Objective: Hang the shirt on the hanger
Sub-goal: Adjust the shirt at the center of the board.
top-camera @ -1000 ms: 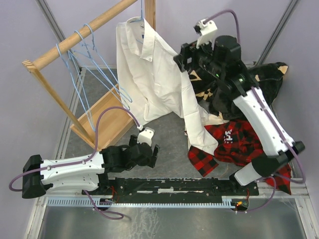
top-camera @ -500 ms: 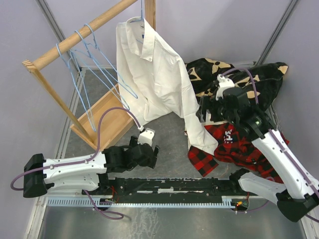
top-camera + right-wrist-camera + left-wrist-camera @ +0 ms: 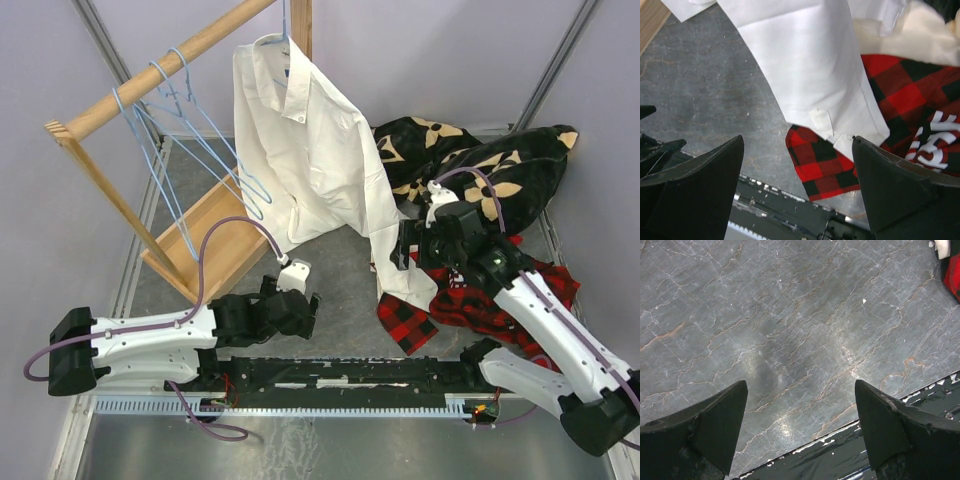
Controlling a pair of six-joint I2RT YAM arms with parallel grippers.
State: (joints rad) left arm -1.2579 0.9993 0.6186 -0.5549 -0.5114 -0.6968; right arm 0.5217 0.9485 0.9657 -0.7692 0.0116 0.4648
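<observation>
The cream-white shirt hangs from the wooden rail on a light-blue hanger; only the hanger's hook shows above the collar. One long sleeve drapes down to the floor, and its cuff lies on the plaid garment. My right gripper is open and empty, low beside that sleeve end; in the right wrist view its jaws stand wide apart above the cuff. My left gripper is open and empty over bare grey floor, as the left wrist view shows.
Three empty light-blue hangers hang on the rail to the left. The rack's wooden base stands below them. A red-and-black plaid garment and a black flowered blanket lie at the right. A black base bar runs along the near edge.
My right arm has drawn back from the shirt's shoulder, down and toward the near side, to beside the sleeve end. The shirt stays hanging. The left arm has hardly moved.
</observation>
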